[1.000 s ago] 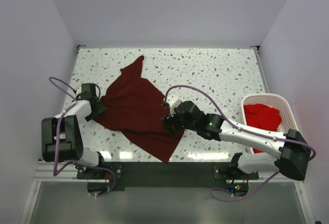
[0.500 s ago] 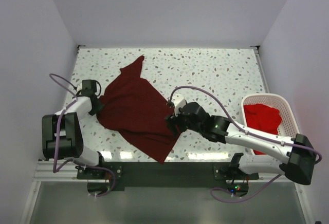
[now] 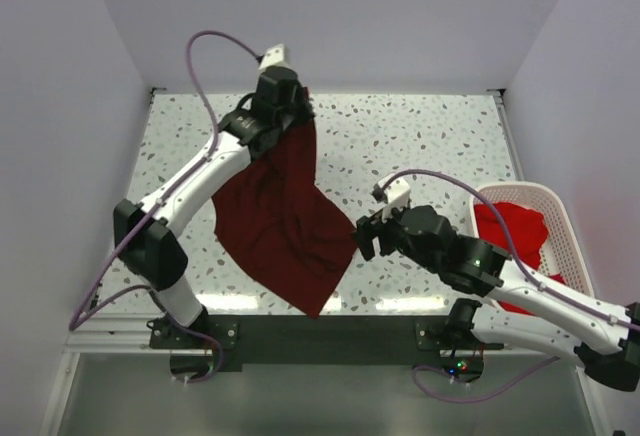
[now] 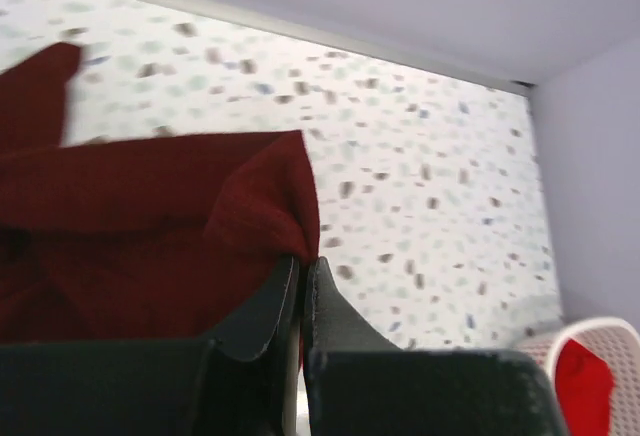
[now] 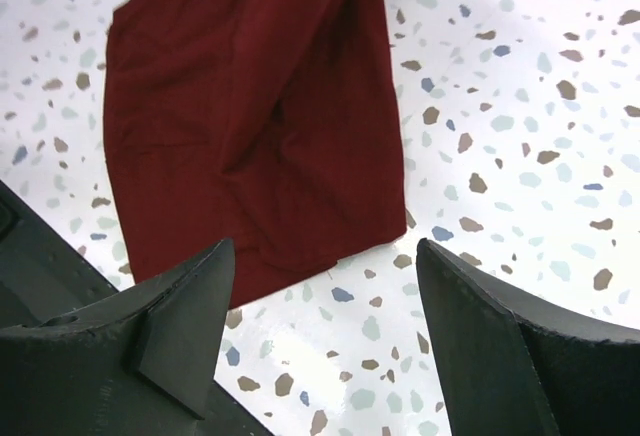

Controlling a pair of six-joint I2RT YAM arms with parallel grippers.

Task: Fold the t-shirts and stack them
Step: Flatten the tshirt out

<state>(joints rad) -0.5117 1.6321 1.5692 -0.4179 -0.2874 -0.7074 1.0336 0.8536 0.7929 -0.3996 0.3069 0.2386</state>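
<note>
- Speckled surface (image 3: 430,146) carries only the near end and a far corner of the maroon t-shirt (image 3: 285,226) now.
- Our left gripper (image 4: 303,261), pinched on the cloth edge, has raised it toward the far side.
- Our right gripper (image 5: 318,251) holds nothing and stands wide; we judge that flattening comes next.

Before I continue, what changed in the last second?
The left hand, shut on the maroon t-shirt, swung from the table's left side to the far edge, lifting it. The right hand, already open, drew back right. The basket and its red t-shirt stayed.
</note>
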